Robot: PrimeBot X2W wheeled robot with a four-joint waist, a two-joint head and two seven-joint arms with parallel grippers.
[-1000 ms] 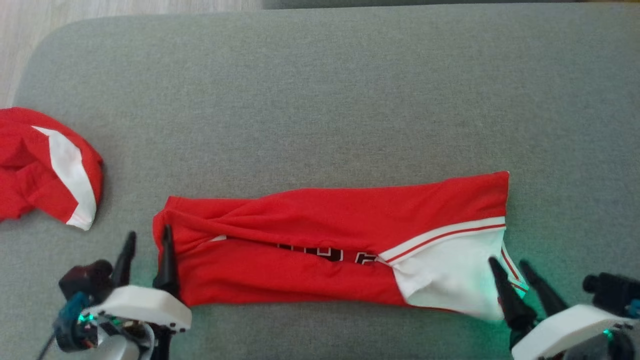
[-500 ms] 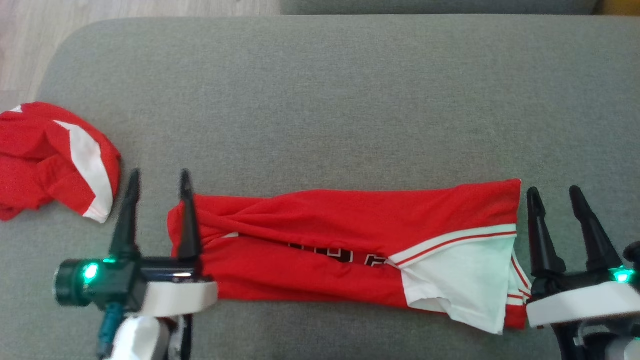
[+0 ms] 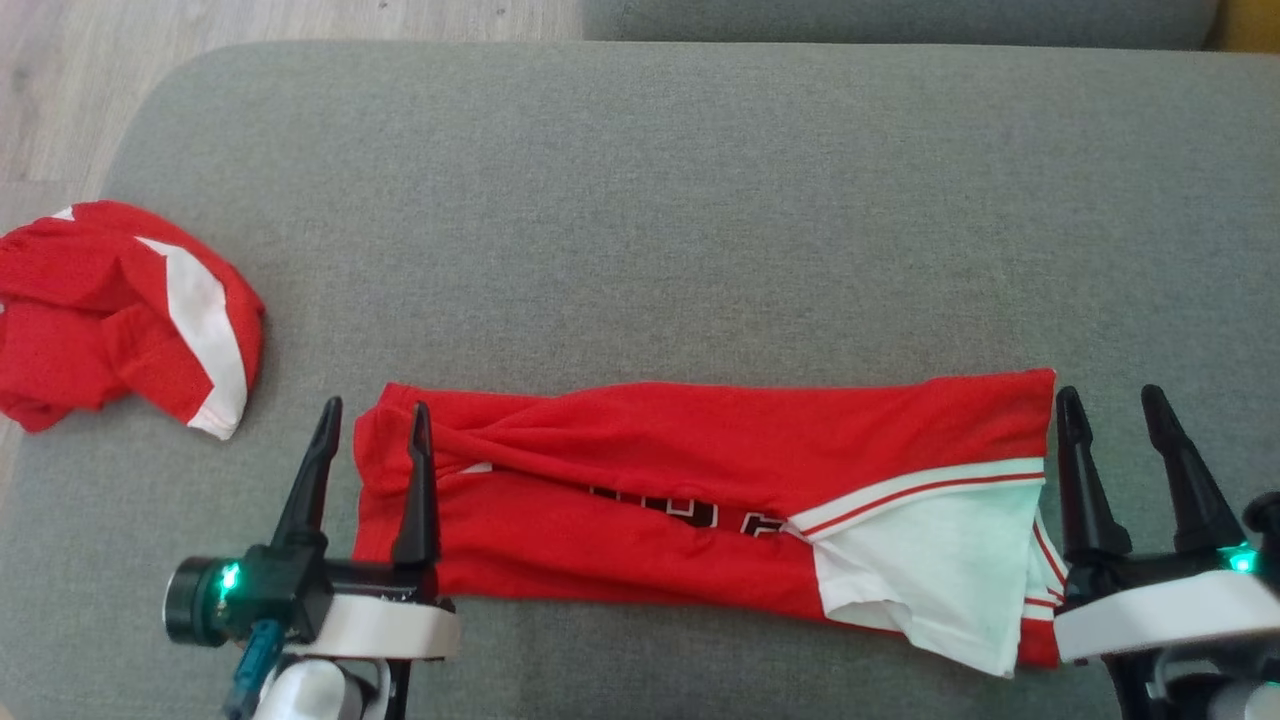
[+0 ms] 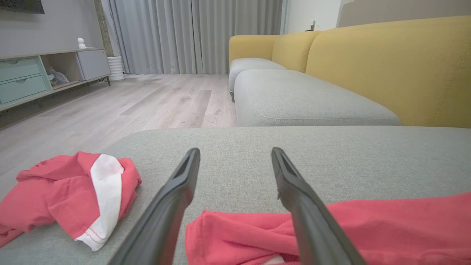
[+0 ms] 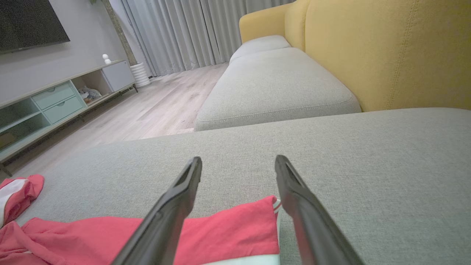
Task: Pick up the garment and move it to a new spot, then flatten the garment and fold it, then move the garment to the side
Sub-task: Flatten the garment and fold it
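Note:
The garment point(image 3: 650, 480) is a red jersey with a white panel, lying as a long folded strip across the near part of the grey cushion point(image 3: 640, 230). My left gripper point(image 3: 376, 405) is open at the strip's left end, its right finger over the cloth and its left finger off it. In the left wrist view the garment point(image 4: 386, 228) lies under that gripper point(image 4: 235, 151). My right gripper point(image 3: 1110, 391) stands open just off the strip's right end, holding nothing. The right wrist view has the garment's far corner point(image 5: 228, 228) low between the fingers of the gripper point(image 5: 239, 158).
A second red and white garment point(image 3: 120, 310) lies crumpled at the cushion's left edge. Wooden floor point(image 3: 60, 100) lies past that edge. Beyond the cushion are another grey seat point(image 4: 301, 99) and a yellow sofa back point(image 4: 397, 70).
Both grippers have left the garment's near corners and moved up along its two ends, fingers open. The head view has shifted; the garment keeps its shape.

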